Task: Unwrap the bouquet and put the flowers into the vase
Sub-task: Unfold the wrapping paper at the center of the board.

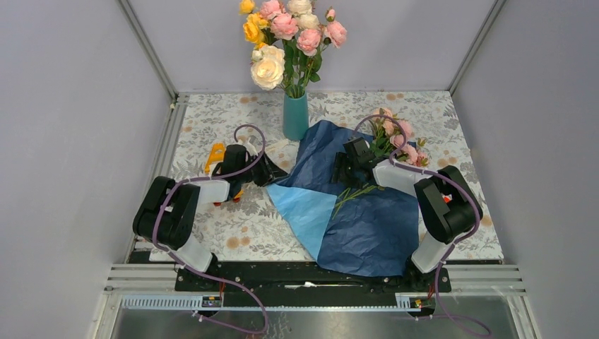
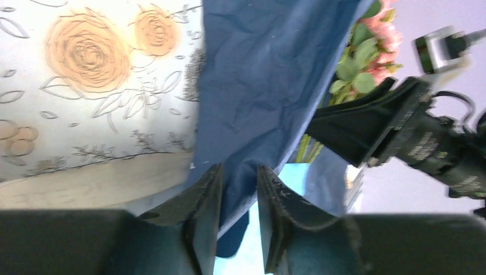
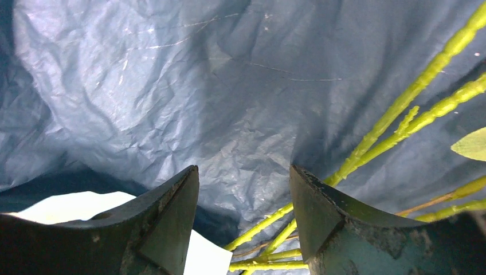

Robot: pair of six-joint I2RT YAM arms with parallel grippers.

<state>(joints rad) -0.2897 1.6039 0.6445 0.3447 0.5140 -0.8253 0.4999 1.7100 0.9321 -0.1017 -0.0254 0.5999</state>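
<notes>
Right of the vase (image 1: 296,116), flimsy blue paper (image 1: 367,219) is straddled by the left gripper (image 2: 239,172), grip unclear; light, bendy stems (image 3: 401,109) seem best pinched by the open right gripper (image 3: 243,172).

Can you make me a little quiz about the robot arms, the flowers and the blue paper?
1. True or false: the vase is empty.
2. Pick one. What hangs between the fingers of the left gripper? A) the blue paper B) a pink rose C) nothing
3. Short answer: what colour are the stems next to the right gripper?

Key
1. False. It holds big roses in yellow, cream and pink.
2. A
3. Green
</notes>
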